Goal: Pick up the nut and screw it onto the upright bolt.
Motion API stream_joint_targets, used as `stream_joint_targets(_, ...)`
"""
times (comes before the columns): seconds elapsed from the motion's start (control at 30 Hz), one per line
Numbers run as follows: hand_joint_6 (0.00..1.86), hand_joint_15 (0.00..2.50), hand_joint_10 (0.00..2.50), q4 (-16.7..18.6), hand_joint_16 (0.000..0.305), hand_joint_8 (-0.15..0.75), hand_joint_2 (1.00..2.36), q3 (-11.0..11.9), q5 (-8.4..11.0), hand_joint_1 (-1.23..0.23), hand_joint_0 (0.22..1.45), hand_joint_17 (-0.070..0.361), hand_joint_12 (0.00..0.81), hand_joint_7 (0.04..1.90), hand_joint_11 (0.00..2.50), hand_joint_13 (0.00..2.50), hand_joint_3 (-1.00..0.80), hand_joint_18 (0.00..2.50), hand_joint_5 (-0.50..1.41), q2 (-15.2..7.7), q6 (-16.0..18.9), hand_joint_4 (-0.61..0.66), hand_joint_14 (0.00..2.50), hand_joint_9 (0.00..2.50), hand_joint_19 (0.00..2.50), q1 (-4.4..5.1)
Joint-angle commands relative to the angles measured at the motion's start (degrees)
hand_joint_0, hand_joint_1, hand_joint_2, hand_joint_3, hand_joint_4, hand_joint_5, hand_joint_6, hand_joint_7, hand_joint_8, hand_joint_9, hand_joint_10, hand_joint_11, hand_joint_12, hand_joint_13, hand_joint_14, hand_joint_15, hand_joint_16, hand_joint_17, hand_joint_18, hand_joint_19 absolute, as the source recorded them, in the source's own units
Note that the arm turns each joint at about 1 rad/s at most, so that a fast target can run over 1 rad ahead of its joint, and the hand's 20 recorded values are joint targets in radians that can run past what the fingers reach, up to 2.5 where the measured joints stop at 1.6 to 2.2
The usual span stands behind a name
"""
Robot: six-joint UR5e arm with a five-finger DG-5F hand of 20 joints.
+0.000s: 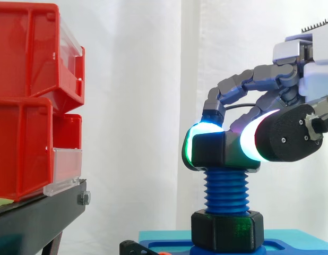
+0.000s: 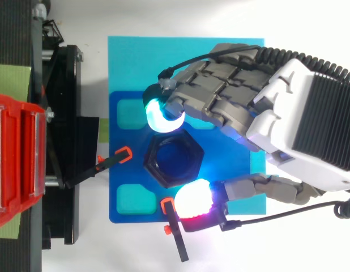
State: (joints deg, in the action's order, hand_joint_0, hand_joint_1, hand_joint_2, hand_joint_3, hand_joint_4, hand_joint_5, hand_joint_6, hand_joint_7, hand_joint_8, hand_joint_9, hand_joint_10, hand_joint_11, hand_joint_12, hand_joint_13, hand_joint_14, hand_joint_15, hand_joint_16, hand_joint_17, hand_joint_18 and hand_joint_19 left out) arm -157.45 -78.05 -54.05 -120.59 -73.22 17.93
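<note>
A blue threaded bolt point(image 1: 226, 192) stands upright on a dark blue base plate point(image 2: 129, 209). A black hex nut point(image 1: 213, 152) sits level on the bolt's top, over the first threads. From above, the nut point(image 2: 156, 165) rings the blue bolt end point(image 2: 175, 158). My hand point(image 2: 299, 124) reaches in from the right and pinches the nut, with curled fingers point(image 1: 243, 85) on one side and the thumb point(image 1: 283, 134) on the other. Glowing pads press against the nut's flanks. A second black hex nut point(image 1: 227, 229) sits at the foot of the bolt.
Red bins point(image 1: 31, 101) are stacked on a black stand point(image 1: 42, 212) to the left. The plate lies on a cyan sheet point(image 2: 163, 56). Two black clamps with orange tips point(image 2: 115, 158) point(image 2: 175, 232) grip the plate's edges close to the bolt.
</note>
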Motion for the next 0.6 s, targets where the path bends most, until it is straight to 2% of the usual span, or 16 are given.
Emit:
stream_joint_targets(0.0,0.5,0.18,0.01,0.56,0.046,0.349,1.0,0.0,0.0,-0.63,0.56,0.104,0.384,1.12,0.19,0.73,-0.5,0.59,-0.13,0.0,-0.35,0.29,0.01,0.71,0.23,0.0)
stream_joint_targets(0.57,0.5,0.18,0.01,0.65,0.046,0.35,1.0,-0.09,0.0,-0.63,0.56,0.104,0.384,1.12,0.19,0.73,-0.5,0.59,-0.13,0.0,-0.52,0.29,0.01,0.72,0.23,0.18)
